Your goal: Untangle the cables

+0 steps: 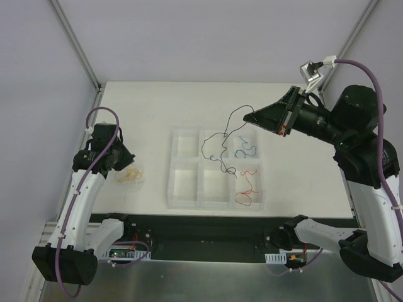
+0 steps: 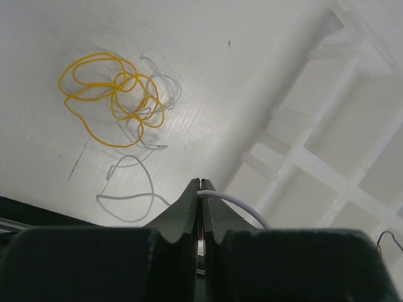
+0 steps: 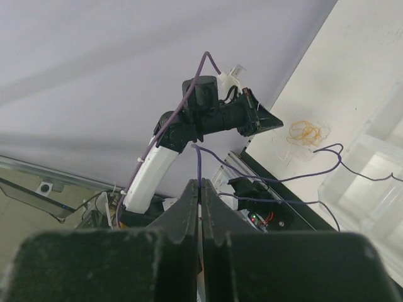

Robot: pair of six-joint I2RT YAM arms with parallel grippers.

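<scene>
The cables lie apart, except for the yellow and white ones. A dark purple cable [image 1: 217,141] hangs from my right gripper [image 1: 247,116], which is shut on it partway along above the white tray [image 1: 186,170]; its lower part trails into the tray's middle compartments. A blue cable [image 1: 247,150] lies in the back right compartment and a red cable [image 1: 245,190] in the front right one. Left of the tray, a yellow cable [image 2: 110,94] and a white cable [image 2: 135,182] rest loosely overlapped on the table. My left gripper [image 2: 201,184] hovers by them, shut on the white cable's end [image 2: 236,204].
The tray [image 2: 327,157] has six compartments and sits mid-table, right of the left gripper. A black rail [image 1: 208,229] with electronics runs along the near table edge. White walls and metal frame posts [image 1: 79,47] enclose the table.
</scene>
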